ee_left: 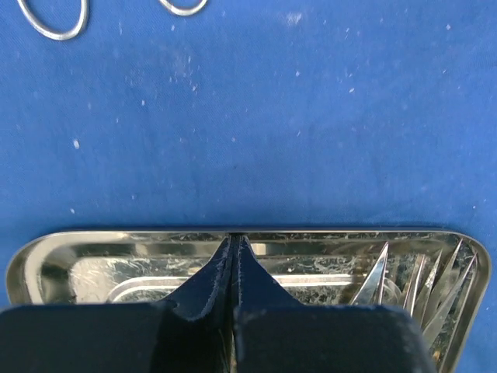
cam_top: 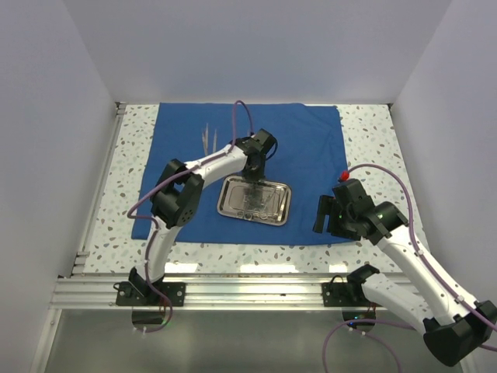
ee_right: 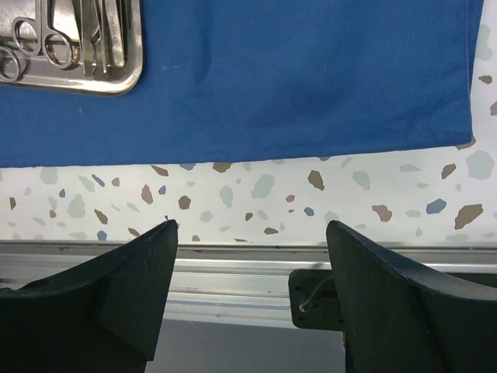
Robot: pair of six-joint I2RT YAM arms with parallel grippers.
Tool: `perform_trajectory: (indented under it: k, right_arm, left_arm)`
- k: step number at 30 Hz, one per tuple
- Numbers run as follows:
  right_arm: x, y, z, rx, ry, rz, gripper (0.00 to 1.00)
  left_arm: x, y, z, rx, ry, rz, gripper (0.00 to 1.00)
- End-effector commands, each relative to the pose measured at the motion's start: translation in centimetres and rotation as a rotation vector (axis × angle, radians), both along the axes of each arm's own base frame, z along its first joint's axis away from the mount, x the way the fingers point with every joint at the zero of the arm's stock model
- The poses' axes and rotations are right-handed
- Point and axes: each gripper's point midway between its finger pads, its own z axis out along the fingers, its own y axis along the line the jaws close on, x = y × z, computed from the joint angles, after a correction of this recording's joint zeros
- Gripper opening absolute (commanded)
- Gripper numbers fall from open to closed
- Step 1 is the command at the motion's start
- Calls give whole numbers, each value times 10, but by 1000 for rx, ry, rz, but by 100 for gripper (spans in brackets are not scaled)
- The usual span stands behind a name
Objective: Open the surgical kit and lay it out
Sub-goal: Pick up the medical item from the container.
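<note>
The royal-blue cloth [cam_top: 311,148] lies spread flat on the table. The steel tray [cam_top: 254,200] sits on its near middle and holds several silver instruments [cam_top: 256,203]. My left gripper [cam_top: 252,185] is shut, its tips low over the tray's far part; in the left wrist view [ee_left: 234,239] they reach the tray rim [ee_left: 116,235], and I see nothing between them. Pointed instrument tips [ee_left: 423,284] lie at the tray's right. Slim tweezers [cam_top: 208,138] lie on the cloth at the far left. My right gripper [cam_top: 326,217] is open and empty over the table's front edge [ee_right: 251,225].
Two silver ring loops [ee_left: 54,19] lie on the cloth at the top left of the left wrist view. The right wrist view shows the tray corner [ee_right: 128,78] with scissors [ee_right: 46,43], speckled tabletop [ee_right: 256,194] and the aluminium front rail [ee_right: 233,268]. White walls enclose the table.
</note>
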Motion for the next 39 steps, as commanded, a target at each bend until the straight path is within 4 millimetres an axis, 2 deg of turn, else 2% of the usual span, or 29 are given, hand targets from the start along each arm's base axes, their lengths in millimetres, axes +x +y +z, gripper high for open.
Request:
perform_trajectory:
  k: [1,3,4,5,6,7,9,10,14,17,19,26,33,39]
  right_arm:
    - [2,0,4,1,-4,-9,81]
    - [2,1,4,1,-4,-6,81]
    - [2,1,3,0,-3,-6,81]
    - [3,0,3,-1,-3,-8,81]
    - [3,1,3,-1,-3,-8,81]
    - [3,1,3,-2,0,-8,81]
    - [3,1,2,-3,1,-8,81]
    - [4,1,2,-3,-1,-8,81]
    - [5,1,1,-7,3,-4,81]
    - [5,2,0,-7,6,-3,81]
    - [6,2,1,-7,3,-2,81]
    - [5,2,0,-6,5,0,81]
    - [4,2,-1,-2,5,-1,81]
    - [4,2,0,-3,5,-2,81]
  left_arm:
    - [5,6,-6,65,8,-30,0]
    - [4,7,1,67,-8,-26,8]
    - [5,7,11,55,-24,-17,14]
    - [4,7,17,51,-35,-16,26]
    - [2,10,18,57,-38,-13,30]
    - [1,9,30,47,-56,-12,33]
    - [-3,14,38,58,-65,-10,35]
    - [-6,16,47,56,-74,-9,36]
    - [-19,22,59,56,-75,-5,37]
    - [-37,30,51,70,-35,-5,37]
    - [-46,29,49,53,-20,-9,36]
    - [-83,32,13,60,71,-35,33]
    - [-102,26,-6,31,126,-53,33]
    - [-110,24,-8,23,141,-63,33]
